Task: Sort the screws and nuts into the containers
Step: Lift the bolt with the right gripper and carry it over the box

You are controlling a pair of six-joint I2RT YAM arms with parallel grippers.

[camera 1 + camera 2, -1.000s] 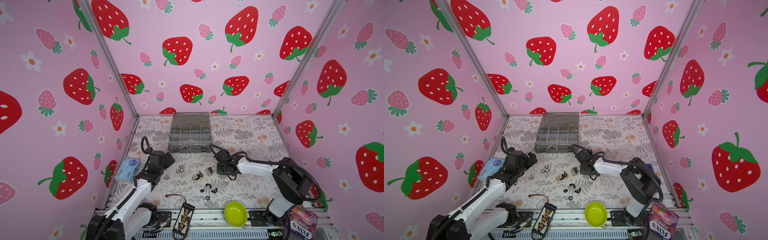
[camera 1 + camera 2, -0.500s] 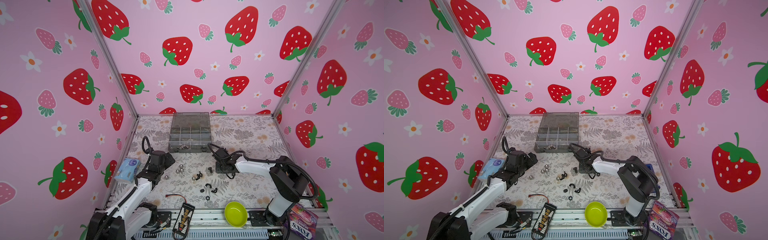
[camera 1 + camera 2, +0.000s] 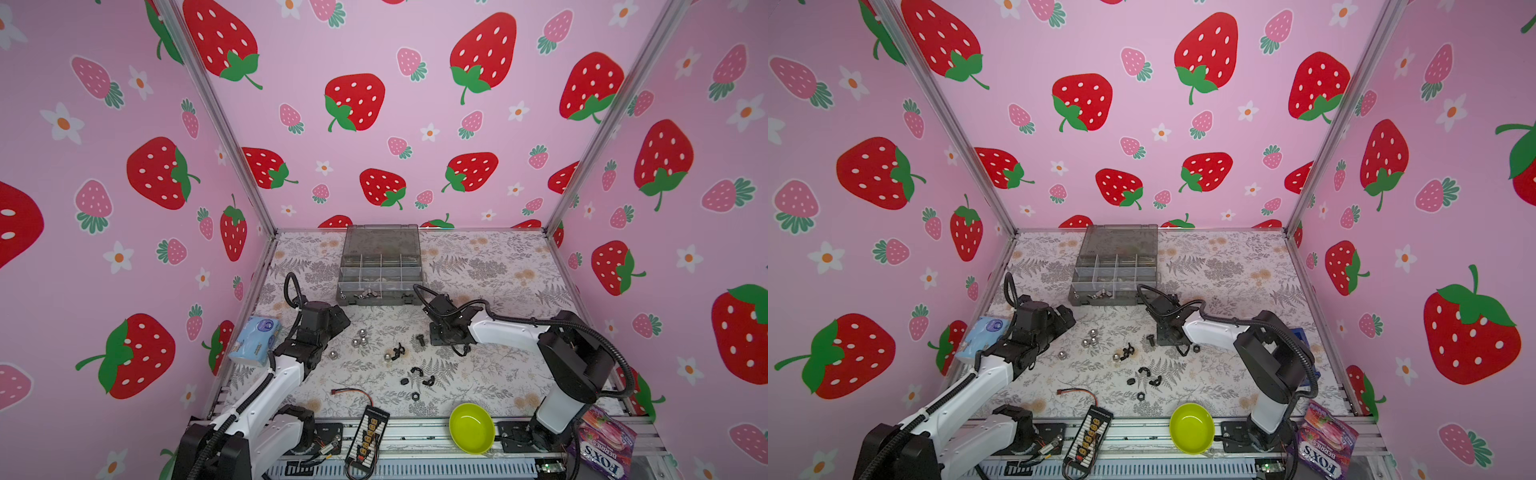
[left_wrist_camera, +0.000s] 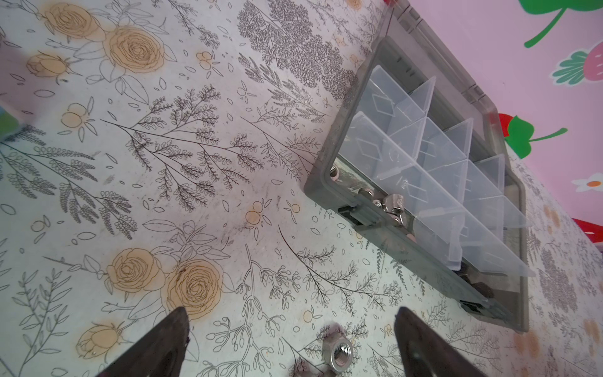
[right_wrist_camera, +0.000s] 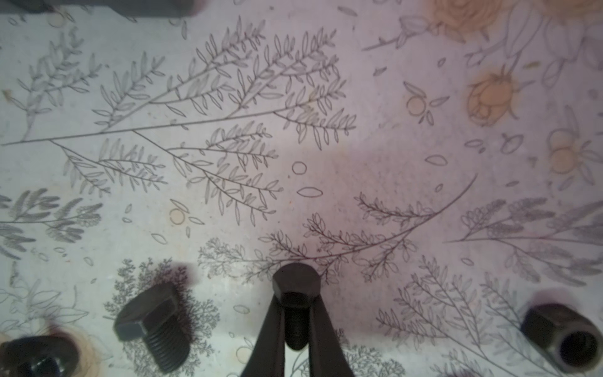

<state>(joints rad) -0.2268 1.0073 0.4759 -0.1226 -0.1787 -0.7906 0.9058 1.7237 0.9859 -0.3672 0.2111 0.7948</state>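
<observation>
Right wrist view: right gripper [image 5: 295, 321] is pinching a black screw [image 5: 295, 289] by its shank (head poking past the tips), over the mat [image 5: 326, 147], right of centre. Left gripper [image 4: 290, 326] is hanging spread wide near a silver nut [image 4: 339, 352]. Farther back, containers [image 3: 380, 270] are sitting open near the far wall [image 3: 415, 124].

Holding the left gripper [image 4: 290, 313] low on the left, jaws spread wide. Stretching the right arm [image 3: 507, 332] toward the middle, pinching a black screw [image 5: 295, 284] by its shank in the right gripper [image 5: 295, 305].
</observation>
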